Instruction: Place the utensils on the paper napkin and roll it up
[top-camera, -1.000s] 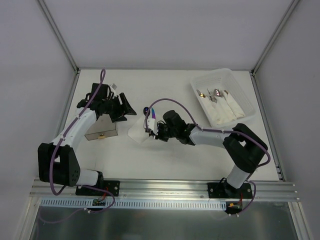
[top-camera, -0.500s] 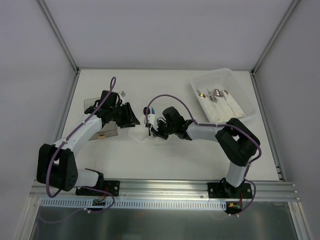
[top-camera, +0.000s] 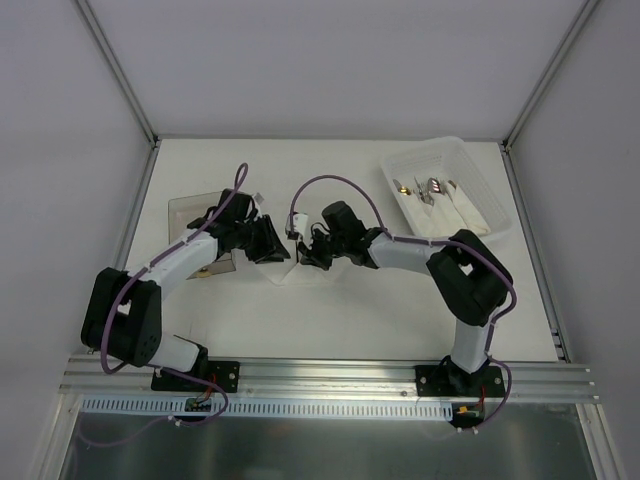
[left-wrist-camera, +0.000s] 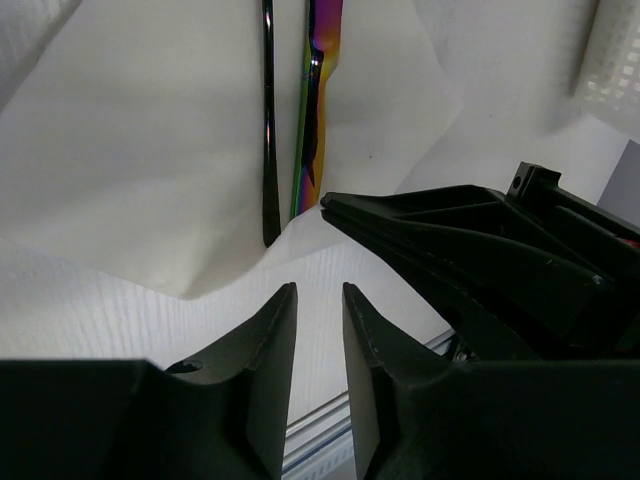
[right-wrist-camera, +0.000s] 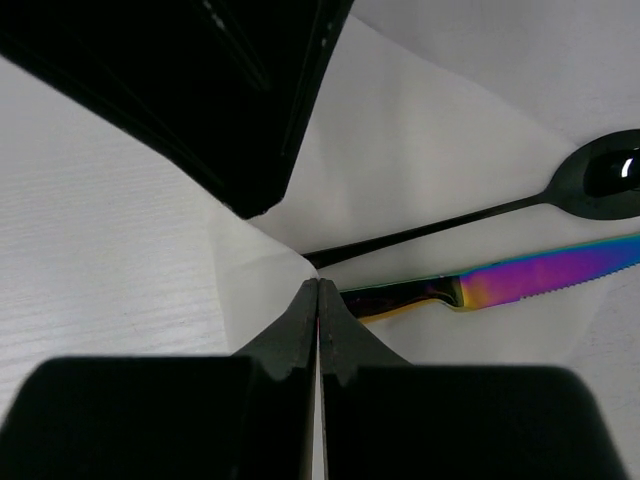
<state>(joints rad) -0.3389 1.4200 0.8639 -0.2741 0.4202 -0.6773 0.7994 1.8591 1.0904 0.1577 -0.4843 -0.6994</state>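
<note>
napkin (left-wrist-camera: 150, 150) lies on the white desk (top-camera: 350, 310) about mid-desk, between the two arms, mostly hidden under them in the top view. w/ both utensils on it, side by side and nearly parallel, not quite touching. the spoon (right-wrist-camera: 600, 185) is all black: glossy oval bowl, thin dark handle. the rainbow knife (right-wrist-camera: 540, 275) has a purple-to-blue serrated blade and a gold-green handle. in the left wrist view the spoon handle (left-wrist-camera: 268, 120) and knife (left-wrist-camera: 315, 100) run straight away from the cam, and their near ends sit right at a raised fold of the paper. the near edge of the napkin is lifted into a peak over those ends.

left fingers (left-wrist-camera: 265, 350) hover well above the desk, short of that fold, a narrow gap between them, nothing seen in the gap. right fingers (right-wrist-camera: 290, 340) are pressed flat together, tips at the lifted paper edge just beside the handle ends. can't tell if paper is caught between them. the two sets of fingers face each other tip to tip, close but not touching.

further out: a clear plastic basket (top-camera: 440, 142) at the far right corner, well apart from the napkin. it holds silver and gold-toned cutlery (top-camera: 428, 190) plus white rolled paper (top-camera: 455, 222). a flat greyish box (top-camera: 190, 210) lies partly under the left arm.
</note>
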